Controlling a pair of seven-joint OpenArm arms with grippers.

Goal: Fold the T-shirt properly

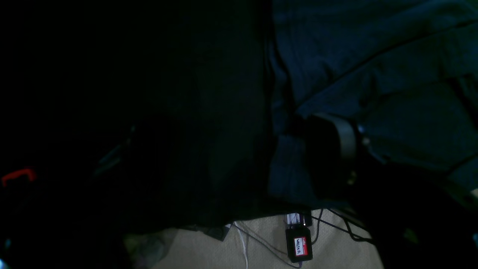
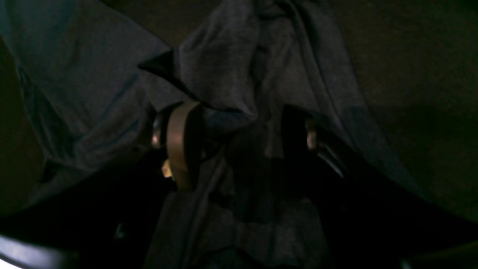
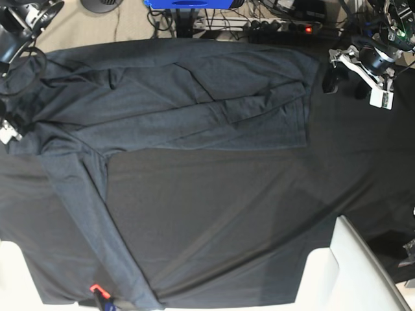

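Observation:
The dark grey T-shirt (image 3: 175, 97) lies spread across the far half of the table, and one strip of it runs down the left side toward the near edge. My right gripper (image 3: 8, 126) is at the shirt's left edge. In the right wrist view a bunch of the T-shirt (image 2: 239, 93) fills the gap between its fingers (image 2: 183, 145), but it is part open, not yet shut on the cloth. My left gripper (image 3: 343, 83) hangs open at the shirt's right edge. One padded finger (image 1: 345, 142) rests over the T-shirt (image 1: 373, 74); the other is lost in shadow.
A black table cloth (image 3: 227, 214) covers the table. A white panel (image 3: 350, 272) sits at the near right corner, and a small red piece (image 3: 97, 288) at the near left. Behind the table are a power strip (image 3: 292, 29) and cables. A labelled black box (image 1: 298, 244) lies on the beige floor.

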